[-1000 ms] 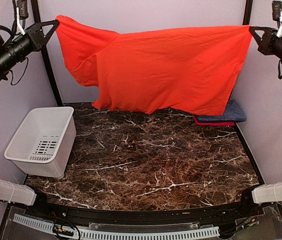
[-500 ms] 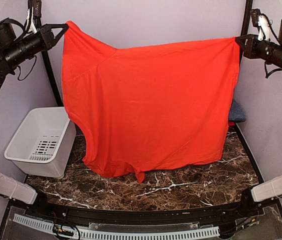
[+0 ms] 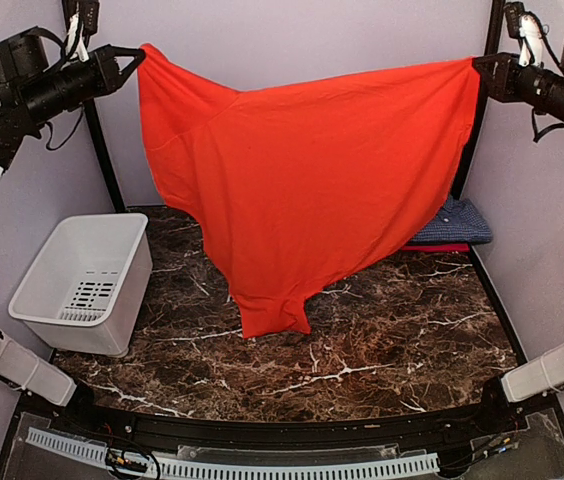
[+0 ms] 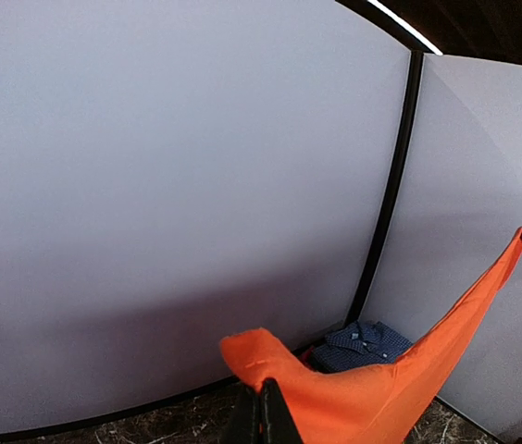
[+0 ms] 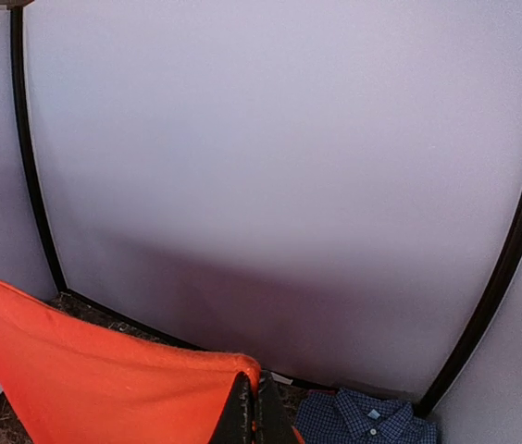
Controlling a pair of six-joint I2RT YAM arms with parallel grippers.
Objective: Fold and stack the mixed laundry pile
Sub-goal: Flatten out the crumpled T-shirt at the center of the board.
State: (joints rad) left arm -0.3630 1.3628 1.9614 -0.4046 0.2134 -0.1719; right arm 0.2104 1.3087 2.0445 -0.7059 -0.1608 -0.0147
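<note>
Orange-red shirt (image 3: pixel 312 180) hangs, seemingly clear of table (image 3: pixel 412 330), left gripper (image 3: pixel 141 51) and right gripper (image 3: pixel 478 64) clamping its corners.

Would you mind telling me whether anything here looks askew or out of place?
The orange-red shirt, pinched at its top corners by the left pincer and right pincer, hangs lopsided: its lower edge slants down to one drooping point over the table instead of hanging level. Nothing else stands out.

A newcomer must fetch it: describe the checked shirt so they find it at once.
Look to the marble table's far right corner. There a folded shirt lies on a red cloth; it alone is dark blue with small checks and a collar.
</note>
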